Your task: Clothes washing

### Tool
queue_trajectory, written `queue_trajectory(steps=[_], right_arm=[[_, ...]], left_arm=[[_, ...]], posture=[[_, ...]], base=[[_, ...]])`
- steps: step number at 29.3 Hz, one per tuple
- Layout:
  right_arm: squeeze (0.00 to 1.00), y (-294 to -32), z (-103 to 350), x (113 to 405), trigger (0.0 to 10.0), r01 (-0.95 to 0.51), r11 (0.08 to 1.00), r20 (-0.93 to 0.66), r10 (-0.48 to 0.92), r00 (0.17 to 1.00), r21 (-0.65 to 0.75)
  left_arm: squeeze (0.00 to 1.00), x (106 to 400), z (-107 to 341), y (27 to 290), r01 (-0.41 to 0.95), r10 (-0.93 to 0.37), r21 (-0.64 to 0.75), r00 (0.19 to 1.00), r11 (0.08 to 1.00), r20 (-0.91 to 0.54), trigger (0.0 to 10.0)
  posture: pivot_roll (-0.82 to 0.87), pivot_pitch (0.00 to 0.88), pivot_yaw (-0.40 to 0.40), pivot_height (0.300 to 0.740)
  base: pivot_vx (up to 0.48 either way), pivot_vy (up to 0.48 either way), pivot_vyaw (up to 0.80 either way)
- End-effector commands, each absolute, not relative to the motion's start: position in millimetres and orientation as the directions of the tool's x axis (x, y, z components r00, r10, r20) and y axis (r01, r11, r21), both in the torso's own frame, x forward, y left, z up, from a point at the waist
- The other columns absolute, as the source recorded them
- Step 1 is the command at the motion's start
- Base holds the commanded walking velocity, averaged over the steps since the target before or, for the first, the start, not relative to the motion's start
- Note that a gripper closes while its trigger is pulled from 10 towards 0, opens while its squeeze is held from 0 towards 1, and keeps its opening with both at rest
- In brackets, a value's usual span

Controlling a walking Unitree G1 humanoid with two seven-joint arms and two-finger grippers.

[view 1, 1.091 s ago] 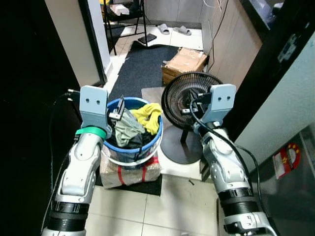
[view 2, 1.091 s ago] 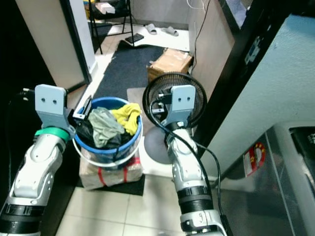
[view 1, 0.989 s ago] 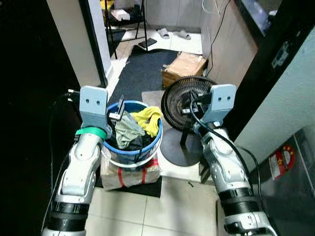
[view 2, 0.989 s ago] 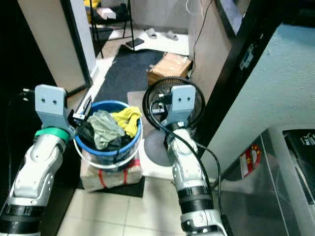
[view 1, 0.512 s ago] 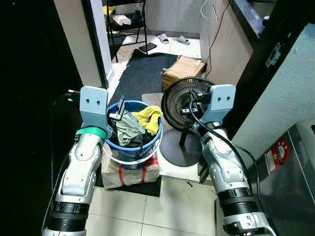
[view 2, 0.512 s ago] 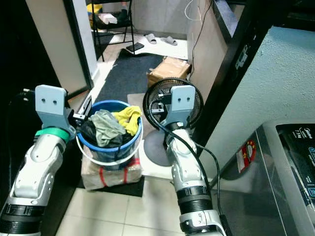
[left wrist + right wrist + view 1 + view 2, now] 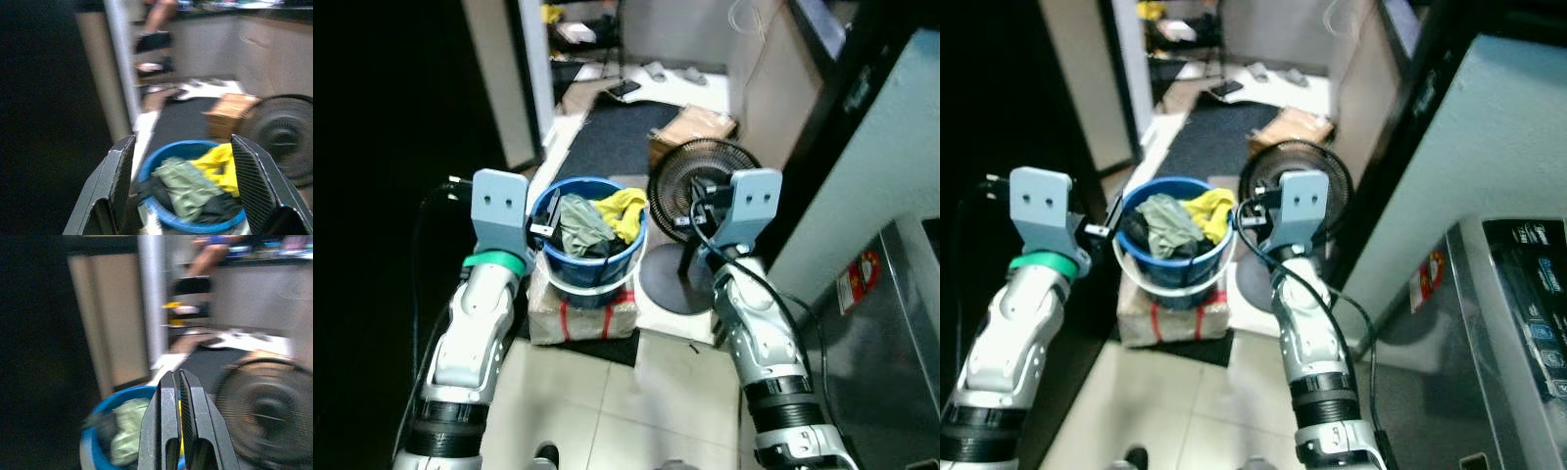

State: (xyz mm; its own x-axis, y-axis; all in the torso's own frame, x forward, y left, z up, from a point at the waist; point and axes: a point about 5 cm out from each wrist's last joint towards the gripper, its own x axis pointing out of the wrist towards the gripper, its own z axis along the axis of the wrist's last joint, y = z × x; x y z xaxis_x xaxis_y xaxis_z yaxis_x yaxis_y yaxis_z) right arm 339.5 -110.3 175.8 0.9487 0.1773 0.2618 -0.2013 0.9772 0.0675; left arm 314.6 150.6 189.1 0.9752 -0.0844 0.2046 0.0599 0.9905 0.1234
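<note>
A blue bucket holds a grey-green garment, a yellow one and dark clothes. It stands on a taped cardboard box on the floor ahead. My left gripper is open, raised just short of the bucket's near left rim, and the bucket shows between its fingers. My right gripper is shut with nothing in it. It is held up to the right of the bucket, in front of a black fan. At the right edge stands a grey washing machine.
The fan's round base sits on the floor just right of the bucket. Behind it lie a cardboard box and a dark mat. A dark wall closes the left side. A pale wall rises at the right.
The whole picture has shifted: the camera has moved, so the bucket and fan sit higher and further right. Both arms keep their pose.
</note>
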Motion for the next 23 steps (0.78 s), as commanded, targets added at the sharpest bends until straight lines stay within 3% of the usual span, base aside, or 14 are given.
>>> queue_trajectory(steps=[1,6,15,23], right_arm=[[0.0,-105.2,176.9,339.1,10.0,-0.215,0.974,0.263,0.192,0.946,0.063],[0.0,-105.7,177.5,339.6,10.0,-0.21,0.976,0.263,0.188,0.946,0.055],[0.0,-107.3,177.0,339.5,10.0,-0.203,0.976,0.263,0.176,0.949,0.08],[0.0,-107.5,176.8,339.7,10.0,-0.202,0.975,0.263,0.172,0.949,0.09]], left_arm=[[0.0,314.0,185.7,152.9,0.054,-0.077,0.121,0.979,0.991,0.191,10.0],[0.0,314.5,186.0,152.7,0.053,-0.076,0.12,0.979,0.991,0.192,10.0],[0.0,315.2,185.6,152.6,0.051,-0.073,0.119,0.979,0.992,0.188,10.0],[0.0,315.1,186.1,152.5,0.056,-0.078,0.118,0.978,0.991,0.194,10.0]], posture=[[0.05,0.0,0.008,0.735],[0.05,0.0,0.009,0.735],[0.05,0.0,0.009,0.735],[0.05,0.0,0.009,0.735]], base=[[-0.259,0.0,0.0],[0.0,0.0,0.79],[0.0,0.0,0.0],[0.369,0.0,0.0]])
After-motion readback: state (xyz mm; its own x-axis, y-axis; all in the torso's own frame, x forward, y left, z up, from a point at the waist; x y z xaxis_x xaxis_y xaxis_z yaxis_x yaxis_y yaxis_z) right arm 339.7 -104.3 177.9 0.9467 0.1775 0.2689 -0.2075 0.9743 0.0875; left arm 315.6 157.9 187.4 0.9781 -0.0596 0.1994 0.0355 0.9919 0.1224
